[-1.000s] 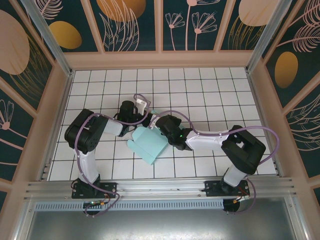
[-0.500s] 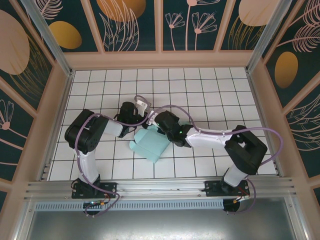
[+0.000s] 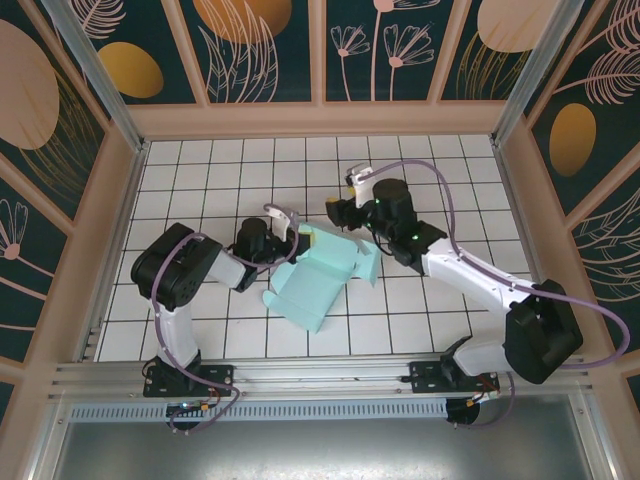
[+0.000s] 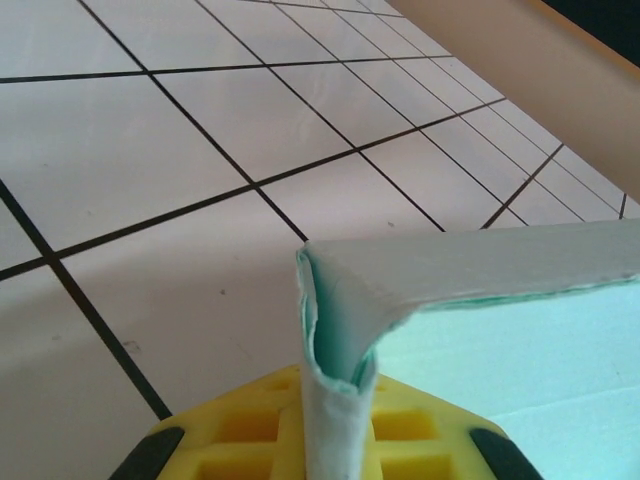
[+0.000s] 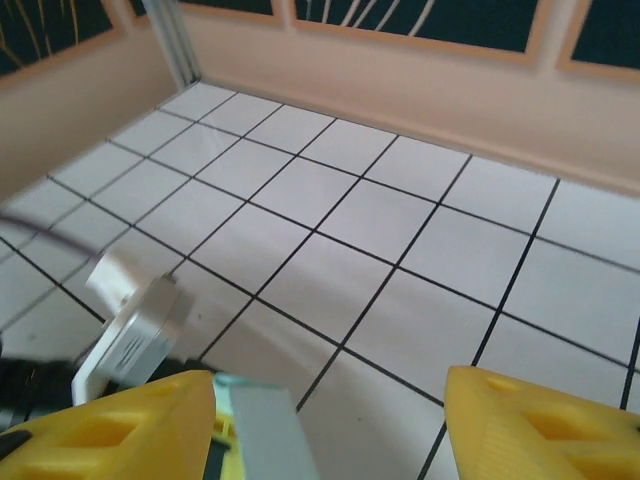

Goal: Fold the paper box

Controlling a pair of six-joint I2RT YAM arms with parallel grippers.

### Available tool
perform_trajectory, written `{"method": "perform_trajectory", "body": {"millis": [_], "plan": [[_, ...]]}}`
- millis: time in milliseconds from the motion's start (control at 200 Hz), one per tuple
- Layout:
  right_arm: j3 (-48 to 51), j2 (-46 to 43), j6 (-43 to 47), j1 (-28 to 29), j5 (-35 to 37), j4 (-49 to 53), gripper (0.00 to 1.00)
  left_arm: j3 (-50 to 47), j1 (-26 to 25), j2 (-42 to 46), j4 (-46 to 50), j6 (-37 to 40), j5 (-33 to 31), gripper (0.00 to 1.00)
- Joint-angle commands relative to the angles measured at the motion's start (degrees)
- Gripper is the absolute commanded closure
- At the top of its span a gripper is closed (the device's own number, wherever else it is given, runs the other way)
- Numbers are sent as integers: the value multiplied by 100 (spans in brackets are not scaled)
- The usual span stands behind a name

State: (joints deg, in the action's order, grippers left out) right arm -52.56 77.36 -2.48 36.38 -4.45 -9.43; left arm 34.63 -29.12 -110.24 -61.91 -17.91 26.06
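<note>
The paper box (image 3: 318, 278) is pale mint-blue card, partly folded, lying on the tiled floor mid-table with one panel raised at its right end (image 3: 362, 262). My left gripper (image 3: 284, 234) is at the box's upper left corner, shut on a doubled-over flap (image 4: 338, 340) that stands up between its yellow pads (image 4: 250, 430). Up and to the right of the box, my right gripper (image 3: 336, 211) hangs open above the floor. In the right wrist view its yellow fingers (image 5: 125, 425) stand wide apart, with a strip of the card (image 5: 268, 432) just inside the left one and untouched.
White tiles with black grout cover the floor (image 3: 440, 180). Peach walls (image 3: 320, 120) ring it on the far, left and right sides. The left wrist's white camera mount (image 5: 128, 330) sits to the left of the right gripper.
My right gripper has opened, let go of the box and pulled up. The left gripper has closed on the flap. The box's right panel has sprung up.
</note>
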Motion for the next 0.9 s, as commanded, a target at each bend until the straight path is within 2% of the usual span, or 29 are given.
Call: {"method": "perform_trajectory", "body": {"millis": [0, 135, 410, 596, 896], "plan": [[-469, 292, -1337, -259, -912, 450, 39, -217, -163, 174, -1281, 258, -644, 91], [-1067, 861, -1637, -415, -1502, 1247, 38, -475, -370, 109, -1875, 563, -1147, 92], [-1309, 1714, -1747, -421, -2163, 1072, 38, -825, -488, -515, -3387, 840, -1437, 95], [-1364, 2127, -1884, -421, -2623, 870, 38, -827, -563, -617, -3323, 1265, -1538, 94], [-1202, 2485, -1984, -314, -2940, 544, 41, -896, -571, -588, -3043, 1581, -1631, 91]]}}
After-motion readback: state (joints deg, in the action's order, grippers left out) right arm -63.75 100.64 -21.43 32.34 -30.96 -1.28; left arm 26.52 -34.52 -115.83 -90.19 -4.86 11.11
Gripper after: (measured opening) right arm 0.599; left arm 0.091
